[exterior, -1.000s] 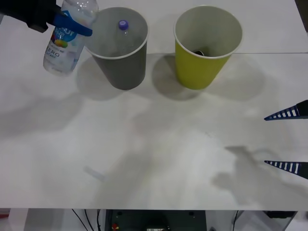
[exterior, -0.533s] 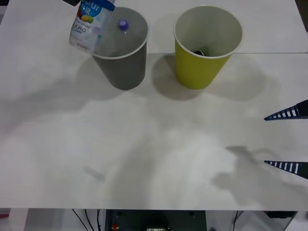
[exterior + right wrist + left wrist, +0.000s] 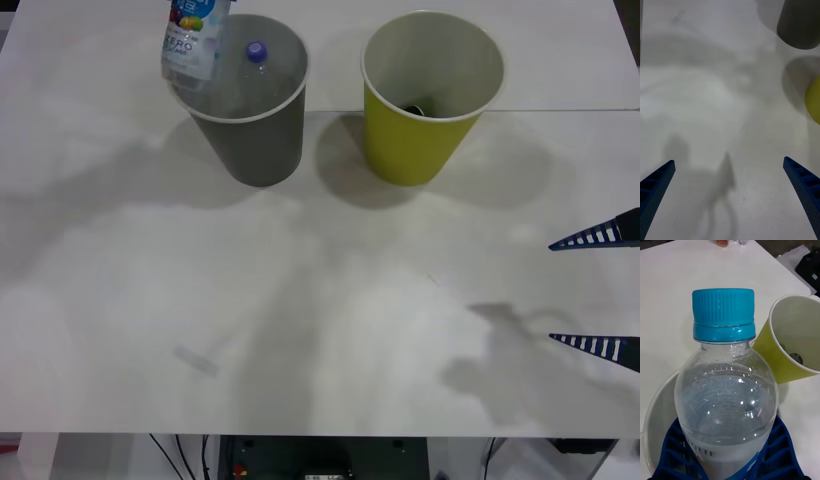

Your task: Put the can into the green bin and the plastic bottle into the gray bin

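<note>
Now the left gripper [image 3: 728, 461], clenched around the small clear plastic bottle with a cyan cap [image 3: 192, 40], holds it roughly upright over the far-left rim of the tall dark gray bin [image 3: 255, 140], base lowest.

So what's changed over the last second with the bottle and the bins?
The left gripper, shut on the plastic bottle, carried it from left of the gray bin to over that bin's left rim. The green bin, the purple-capped bottle inside the gray bin and the open right gripper stayed put.
</note>
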{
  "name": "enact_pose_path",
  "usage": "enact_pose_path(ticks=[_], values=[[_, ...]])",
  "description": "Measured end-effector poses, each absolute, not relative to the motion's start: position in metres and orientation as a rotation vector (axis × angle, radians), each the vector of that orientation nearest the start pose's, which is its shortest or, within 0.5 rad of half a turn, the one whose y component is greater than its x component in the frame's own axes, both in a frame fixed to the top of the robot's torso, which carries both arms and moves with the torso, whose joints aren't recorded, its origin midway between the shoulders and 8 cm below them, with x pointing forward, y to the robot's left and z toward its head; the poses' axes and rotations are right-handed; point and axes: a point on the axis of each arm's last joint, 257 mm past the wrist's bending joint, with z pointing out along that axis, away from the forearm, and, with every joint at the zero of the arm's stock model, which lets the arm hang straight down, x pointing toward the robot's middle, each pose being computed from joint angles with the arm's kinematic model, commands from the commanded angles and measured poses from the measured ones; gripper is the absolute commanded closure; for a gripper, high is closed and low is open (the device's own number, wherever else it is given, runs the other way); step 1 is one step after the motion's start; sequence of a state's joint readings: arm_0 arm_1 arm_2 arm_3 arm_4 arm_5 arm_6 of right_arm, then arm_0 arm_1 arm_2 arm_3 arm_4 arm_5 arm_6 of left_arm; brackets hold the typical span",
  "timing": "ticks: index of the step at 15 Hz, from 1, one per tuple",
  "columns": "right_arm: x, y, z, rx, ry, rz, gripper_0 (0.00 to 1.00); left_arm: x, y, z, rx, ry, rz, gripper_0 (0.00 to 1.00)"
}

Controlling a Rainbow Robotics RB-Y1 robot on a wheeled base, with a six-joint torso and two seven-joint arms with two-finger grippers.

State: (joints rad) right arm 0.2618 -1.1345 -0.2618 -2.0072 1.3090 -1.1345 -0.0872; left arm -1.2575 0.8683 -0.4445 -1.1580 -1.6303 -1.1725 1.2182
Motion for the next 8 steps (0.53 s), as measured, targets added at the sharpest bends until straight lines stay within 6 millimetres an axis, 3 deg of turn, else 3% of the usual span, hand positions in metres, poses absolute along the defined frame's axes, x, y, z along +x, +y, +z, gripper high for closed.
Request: enact_pose_path(ticks=[2, 8], values=[[0.341, -0.286, -0.167, -1.634, 1.596, 0.209, 0.0, 0.612, 0.135, 0.067, 0.847, 1.989, -0.451, 0.0], [0.341, -0.286, -0.167, -1.634, 1.596, 0.209, 0.0, 0.591, 0.134, 0.077, 0.858, 1.997, -0.565, 0.0]])
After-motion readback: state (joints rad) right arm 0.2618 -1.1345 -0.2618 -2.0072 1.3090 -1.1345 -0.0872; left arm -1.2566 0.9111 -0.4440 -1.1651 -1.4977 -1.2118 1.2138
